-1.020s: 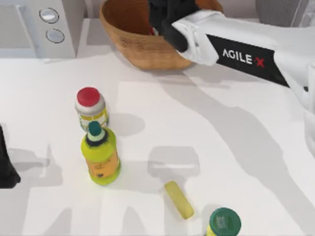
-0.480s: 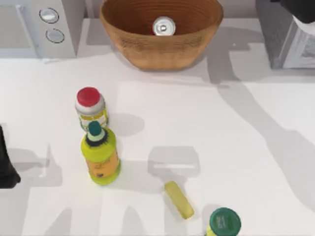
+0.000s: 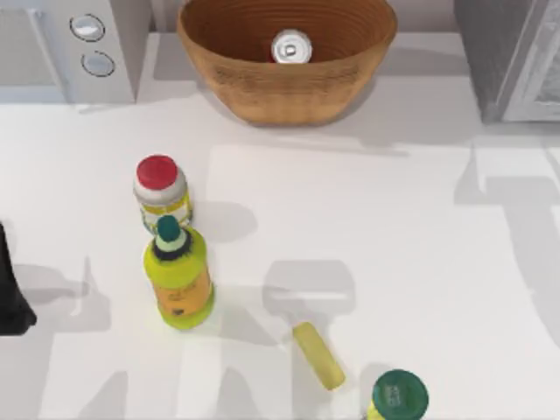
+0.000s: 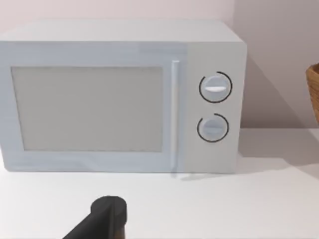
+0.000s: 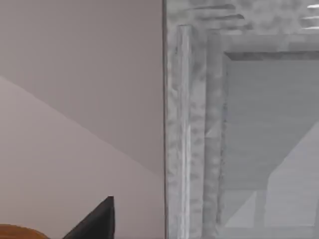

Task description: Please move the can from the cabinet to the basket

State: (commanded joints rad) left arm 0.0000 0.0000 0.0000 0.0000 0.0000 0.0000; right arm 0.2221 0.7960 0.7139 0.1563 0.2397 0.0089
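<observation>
the can (image 3: 291, 46) stands upright inside the basket (image 3: 262, 92), its long axis vertical and its shiny silver top facing up, set toward the far wall of the bowl and clear of the rim all round. the basket sits at the far edge of the table (image 3: 394, 262), between the white microwave (image 3: 52, 52) in the far left corner and the cabinet (image 3: 507, 61) in the far right corner, with a bare strip of table on each side of it. the right half of the table is mostly open white surface from the cabinet down to the near edge. on the left half a red-capped jar (image 3: 160, 192) stands just behind a green-capped bottle (image 3: 178, 278), nearly touching; a yellow bar (image 3: 318, 354) lies flat just right of centre near the near edge, and a second green cap (image 3: 399, 395) pokes in to its right at the near edge. the left gripper (image 3: 10, 293) rests at the left edge, facing the microwave; whether its fingers are parted or closed cannot be told. in the right wrist view a dark finger (image 5: 97, 221) shows beside the cabinet's pale frame, and its grip state cannot be told either.
</observation>
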